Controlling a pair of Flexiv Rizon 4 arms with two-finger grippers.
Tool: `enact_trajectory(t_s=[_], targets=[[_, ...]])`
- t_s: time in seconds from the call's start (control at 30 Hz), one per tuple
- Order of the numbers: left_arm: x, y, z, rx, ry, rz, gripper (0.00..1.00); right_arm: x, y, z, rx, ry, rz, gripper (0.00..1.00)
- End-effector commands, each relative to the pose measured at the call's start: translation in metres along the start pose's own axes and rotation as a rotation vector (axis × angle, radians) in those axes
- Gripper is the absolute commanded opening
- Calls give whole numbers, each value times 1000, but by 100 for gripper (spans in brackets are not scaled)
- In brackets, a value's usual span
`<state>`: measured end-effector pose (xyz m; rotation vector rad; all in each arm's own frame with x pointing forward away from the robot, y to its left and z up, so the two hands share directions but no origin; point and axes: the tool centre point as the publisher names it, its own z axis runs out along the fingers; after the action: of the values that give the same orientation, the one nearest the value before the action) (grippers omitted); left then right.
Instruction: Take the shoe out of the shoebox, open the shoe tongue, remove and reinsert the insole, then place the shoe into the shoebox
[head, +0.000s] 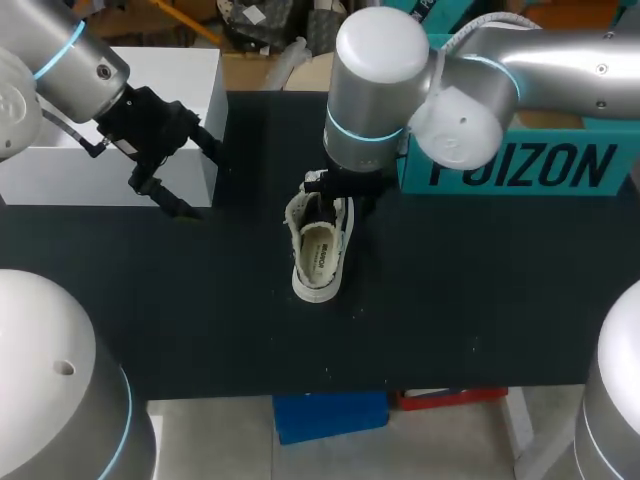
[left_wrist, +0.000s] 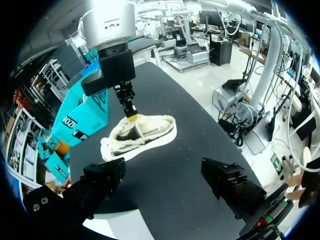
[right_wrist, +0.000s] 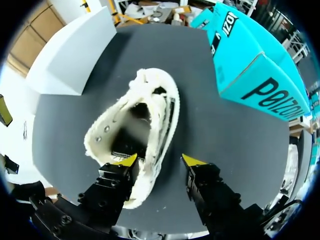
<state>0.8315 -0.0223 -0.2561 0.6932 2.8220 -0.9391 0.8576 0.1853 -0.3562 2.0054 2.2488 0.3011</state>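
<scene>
A cream sneaker (head: 320, 255) lies on the black table (head: 480, 300), its opening facing up. My right gripper (right_wrist: 159, 160) is over one end of it and is above one side wall. Both fingertips are still above the shoe (right_wrist: 135, 115), with a gap between them, so it stands open. The teal shoebox (head: 520, 165) is at the back right. My left gripper (head: 195, 178) hangs wide open and empty at the left. In its own view that left gripper (left_wrist: 165, 182) has the shoe (left_wrist: 145, 135) ahead of it.
A white box (head: 150, 100) stands at the back left, just behind my left gripper. The teal shoebox (right_wrist: 250, 65) is close beside the shoe on its far side. Bare black table lies in front of the shoe toward the near edge.
</scene>
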Motion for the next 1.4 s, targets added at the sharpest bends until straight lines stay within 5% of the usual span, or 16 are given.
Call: enact_trajectory(t_s=[0.03, 0.3, 0.37, 0.47, 0.8, 0.87, 0.97, 1.17, 1.4], targets=[[1, 0, 0, -3, 0, 0, 100, 1, 7, 18, 19, -2, -6, 49], [1, 0, 0, -3, 0, 0, 100, -4, 9, 38, 43, -25, -16, 50], [1, 0, 0, -3, 0, 0, 100, -6, 7, 46, 57, -50, -26, 59], [1, 0, 0, -3, 0, 0, 100, -8, 4, 53, 63, -65, -22, 51], [1, 0, 0, -3, 0, 0, 100, -12, 0, 76, 84, -73, -6, 46], [1, 0, 0, -3, 0, 0, 100, -13, 0, 76, 86, -72, -5, 39], [1, 0, 0, -3, 0, 0, 100, -13, 0, 77, 93, -74, -3, 0], [1, 0, 0, -3, 0, 0, 100, -14, -2, 71, 101, -75, -4, 0], [1, 0, 0, -3, 0, 0, 100, -24, -6, 27, 125, -109, -58, 0]])
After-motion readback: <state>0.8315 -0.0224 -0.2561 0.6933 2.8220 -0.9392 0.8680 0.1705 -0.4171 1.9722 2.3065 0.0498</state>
